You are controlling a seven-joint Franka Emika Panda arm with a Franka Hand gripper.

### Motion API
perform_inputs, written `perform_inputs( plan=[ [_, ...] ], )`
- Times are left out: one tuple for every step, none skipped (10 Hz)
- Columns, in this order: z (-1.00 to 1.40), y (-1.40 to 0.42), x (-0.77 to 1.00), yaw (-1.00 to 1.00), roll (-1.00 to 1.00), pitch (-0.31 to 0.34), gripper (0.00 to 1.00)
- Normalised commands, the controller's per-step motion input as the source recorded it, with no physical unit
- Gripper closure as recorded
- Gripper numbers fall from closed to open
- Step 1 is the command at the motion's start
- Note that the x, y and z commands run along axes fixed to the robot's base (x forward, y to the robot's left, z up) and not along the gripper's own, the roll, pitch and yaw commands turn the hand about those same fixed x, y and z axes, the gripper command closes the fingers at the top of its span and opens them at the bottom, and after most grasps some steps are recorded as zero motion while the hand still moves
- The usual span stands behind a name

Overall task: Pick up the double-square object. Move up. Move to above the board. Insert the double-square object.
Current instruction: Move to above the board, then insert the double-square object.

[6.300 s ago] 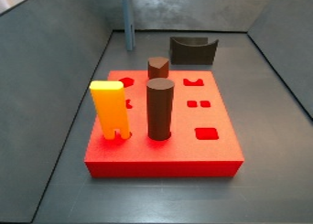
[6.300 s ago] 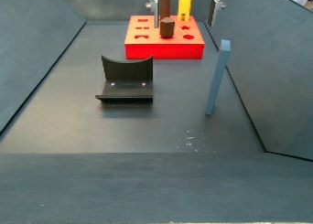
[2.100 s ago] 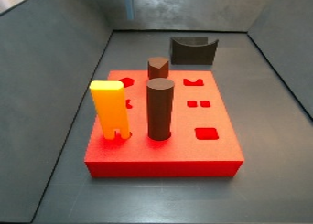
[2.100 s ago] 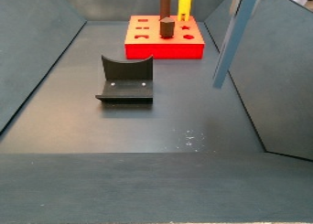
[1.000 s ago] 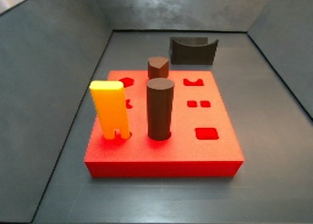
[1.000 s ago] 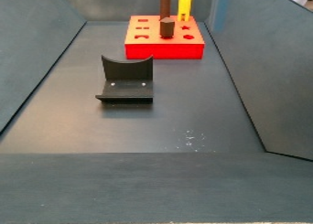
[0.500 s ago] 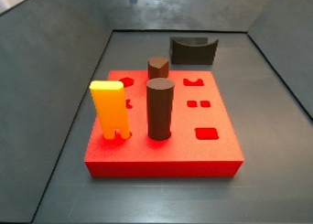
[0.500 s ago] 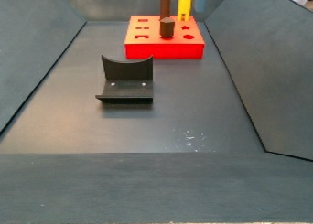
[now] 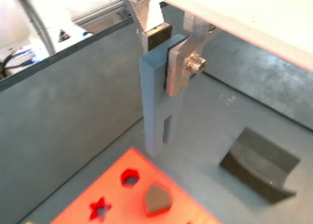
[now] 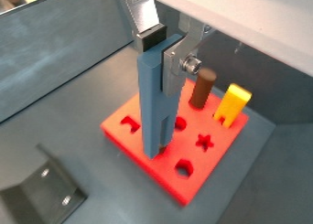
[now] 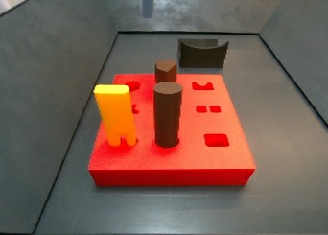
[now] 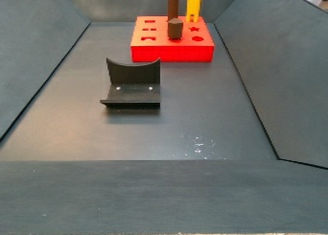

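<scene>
Dark grey floor (image 12: 153, 133) enclosed by sloped grey walls (image 11: 52, 57), seen in both side views. The board (image 11: 179, 143), a red slab with shaped cut-outs, sits mid-frame in a side view and at upper centre in a side view (image 12: 174, 42). On it stand a yellow-orange two-legged block (image 11: 114, 114) at its left edge, a dark brown cylinder (image 11: 168, 114) at centre, and a shorter brown peg (image 11: 166, 71) behind it. A dark grey block with a curved notch (image 11: 202, 53) lies on the floor behind the board; in a side view it appears left of centre (image 12: 130, 82). The gripper (image 9: 162, 47) shows in both wrist views, also at (image 10: 166, 47); its fingers (image 9: 178, 65) are clamped on the upper end of the double-square object (image 9: 156, 109), which hangs vertically with its two legs down. In a wrist view the bar's (image 10: 152, 100) lower end appears over the board (image 10: 184, 177), clear of it as far as can be judged. A small grey-blue sliver at the top edge of a side view (image 11: 145, 1) may be its lower end; this cannot be confirmed.
</scene>
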Motion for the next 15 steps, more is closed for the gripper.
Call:
perform_inputs(
  plan=[
    [0.07, -1.00, 0.31, 0.01, 0.01, 0.128, 1.00],
    [0.07, -0.95, 0.32, 0.01, 0.01, 0.130, 1.00],
    [0.05, -0.66, 0.26, 0.01, 0.01, 0.133, 1.00],
    [0.04, -0.40, 0.18, 0.01, 0.02, 0.128, 1.00],
    [0.04, -0.24, 0.12, 0.01, 0.02, 0.104, 1.00],
    [-0.29, -0.11, 0.61, -0.47, 0.00, -0.084, 1.00],
    [-0.28, -0.02, 0.32, -0.78, 0.00, -0.071, 1.00],
    [-0.22, 0.00, 0.27, -0.85, -0.04, -0.099, 1.00],
    [-0.18, 0.00, 0.23, -0.87, -0.07, -0.139, 1.00],
    [-0.15, 0.00, 0.29, -0.81, -0.09, -0.153, 1.00],
    [-0.17, 0.00, 0.41, -0.71, -0.08, -0.146, 1.00],
    [-0.24, 0.00, 0.48, -0.65, -0.04, -0.123, 1.00],
    [-0.34, -0.04, 0.51, -0.65, 0.00, -0.063, 1.00],
    [-0.52, -0.05, 0.49, -0.63, 0.07, 0.000, 1.00],
    [-0.53, 0.00, 0.23, -0.63, 0.09, 0.146, 1.00]
  ],
)
